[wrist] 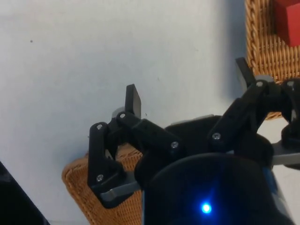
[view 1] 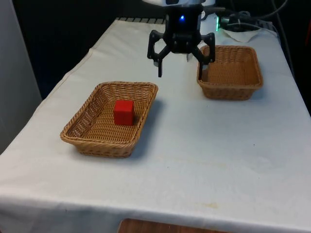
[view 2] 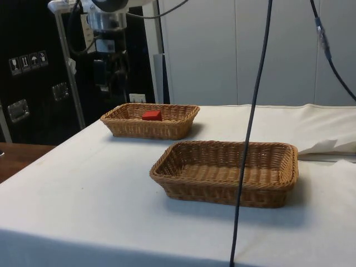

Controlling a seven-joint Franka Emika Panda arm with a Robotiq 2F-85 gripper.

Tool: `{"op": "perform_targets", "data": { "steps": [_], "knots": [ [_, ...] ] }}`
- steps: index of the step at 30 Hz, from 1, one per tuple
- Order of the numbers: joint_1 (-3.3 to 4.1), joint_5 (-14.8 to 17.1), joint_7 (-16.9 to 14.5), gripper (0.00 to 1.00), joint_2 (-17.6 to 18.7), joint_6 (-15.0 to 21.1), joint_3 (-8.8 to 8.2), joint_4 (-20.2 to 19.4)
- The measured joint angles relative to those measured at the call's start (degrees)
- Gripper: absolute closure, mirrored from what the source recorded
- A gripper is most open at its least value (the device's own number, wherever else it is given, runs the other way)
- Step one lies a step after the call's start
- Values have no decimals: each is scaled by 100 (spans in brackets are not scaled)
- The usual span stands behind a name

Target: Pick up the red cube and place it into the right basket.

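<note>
On my screens the black two-finger pincer was a glossy, rounded housing with angular linkage arms branching to each side. Small silver screws marked the pivots of those links, and grey brackets sat beneath them. Each flat, dark fingertip ended a jointed bar. Above it, the white arm's wrist segment carried dark cables.

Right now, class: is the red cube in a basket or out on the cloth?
In: the cube sits inside the basket on the front view's left.
</note>
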Motion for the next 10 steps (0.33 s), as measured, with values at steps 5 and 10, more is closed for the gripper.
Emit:
{"op": "perform_targets", "data": {
  "steps": [5, 10],
  "knots": [
    [6, -138, 120, 0, -74, 0, 92, -34],
    [6, -252, 229, 0, -166, 46, 201, -103]
  ]
}}
